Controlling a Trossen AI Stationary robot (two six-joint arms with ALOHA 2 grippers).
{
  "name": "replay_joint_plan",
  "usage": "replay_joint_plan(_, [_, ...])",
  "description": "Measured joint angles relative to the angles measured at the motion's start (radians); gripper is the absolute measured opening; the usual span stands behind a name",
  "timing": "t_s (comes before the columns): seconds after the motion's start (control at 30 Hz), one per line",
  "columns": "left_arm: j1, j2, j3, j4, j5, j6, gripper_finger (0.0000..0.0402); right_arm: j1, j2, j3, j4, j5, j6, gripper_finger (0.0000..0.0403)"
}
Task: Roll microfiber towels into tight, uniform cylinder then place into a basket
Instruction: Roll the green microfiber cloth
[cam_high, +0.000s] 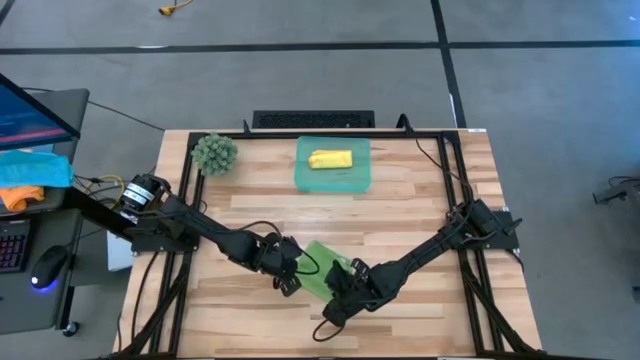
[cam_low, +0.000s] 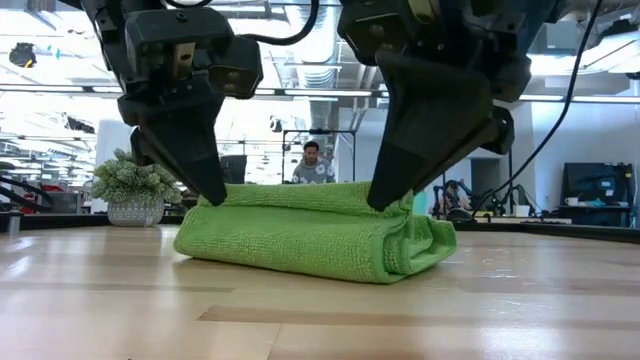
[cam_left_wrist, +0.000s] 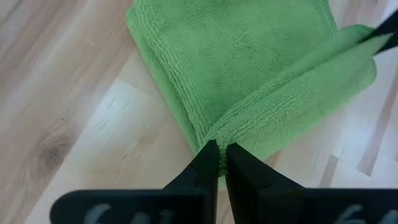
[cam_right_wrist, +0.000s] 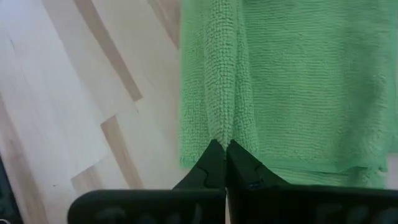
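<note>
The light green towel (cam_high: 322, 262) lies partly rolled on the wooden table near its front edge; it also shows in the low view (cam_low: 310, 240). My left gripper (cam_high: 290, 275) is shut on its left end and my right gripper (cam_high: 340, 290) is shut on its right end. The yellow towel (cam_high: 330, 159) lies rolled inside the teal basket (cam_high: 306, 176) at the table's far middle. My left gripper pinches a raised fold (cam_left_wrist: 225, 134) at the towel's left end between its two fingers, slanting down from above. The towel lies on the table. My right gripper pinches a raised ridge of the towel (cam_right_wrist: 222, 127) at its right end between its two fingers, slanting down from above. The towel lies on the table below.
A fuzzy green ball-shaped plant (cam_high: 214, 153) stands at the table's far left corner. A black frame rail (cam_high: 440, 135) runs along the table's sides and back. A person (cam_low: 314, 165) sits in the room beyond the table.
</note>
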Motion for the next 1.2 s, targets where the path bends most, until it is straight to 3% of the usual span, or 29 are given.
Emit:
replay_joint_plan(0.43, [0.002, 0.000, -0.001, -0.009, 0.055, 0.040, 0.0009, 0.005, 0.065, 0.007, 0.099, -0.058, 0.006, 0.0007])
replay_joint_plan(1.2, [0.007, 0.000, -0.001, 0.006, 0.026, 0.097, 0.0011, -0.009, 0.064, 0.015, 0.000, -0.044, 0.035, 0.0009])
